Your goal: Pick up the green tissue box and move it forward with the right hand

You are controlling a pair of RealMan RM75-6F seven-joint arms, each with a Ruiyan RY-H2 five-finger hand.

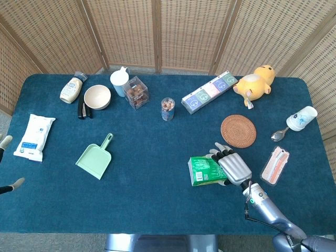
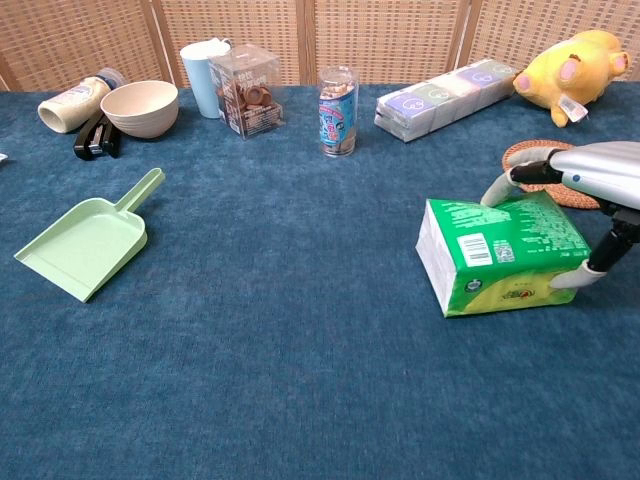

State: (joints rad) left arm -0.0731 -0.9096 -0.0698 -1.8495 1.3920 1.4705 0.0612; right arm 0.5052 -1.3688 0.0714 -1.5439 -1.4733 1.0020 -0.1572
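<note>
The green tissue box (image 1: pixel 203 170) lies on the blue cloth right of centre, near the front edge. My right hand (image 1: pixel 232 167) rests over its right end. In the chest view the fingers (image 2: pixel 520 176) curl over the far edge of the box (image 2: pixel 490 255) and the thumb (image 2: pixel 575 278) presses its near right corner, so the hand (image 2: pixel 605 172) grips it. The box stands slightly tilted, still touching the cloth. Only the fingertips of my left hand (image 1: pixel 16 184) show at the far left edge, spread and holding nothing.
A woven coaster (image 1: pixel 238 130) lies just beyond the box. A pink packet (image 1: pixel 275 165), a spoon (image 1: pixel 278 135) and a paper cup (image 1: pixel 302 118) sit to the right. A small jar (image 1: pixel 167 108) and a row of tissue packs (image 1: pixel 209 92) stand farther back; a green dustpan (image 1: pixel 94 157) lies left.
</note>
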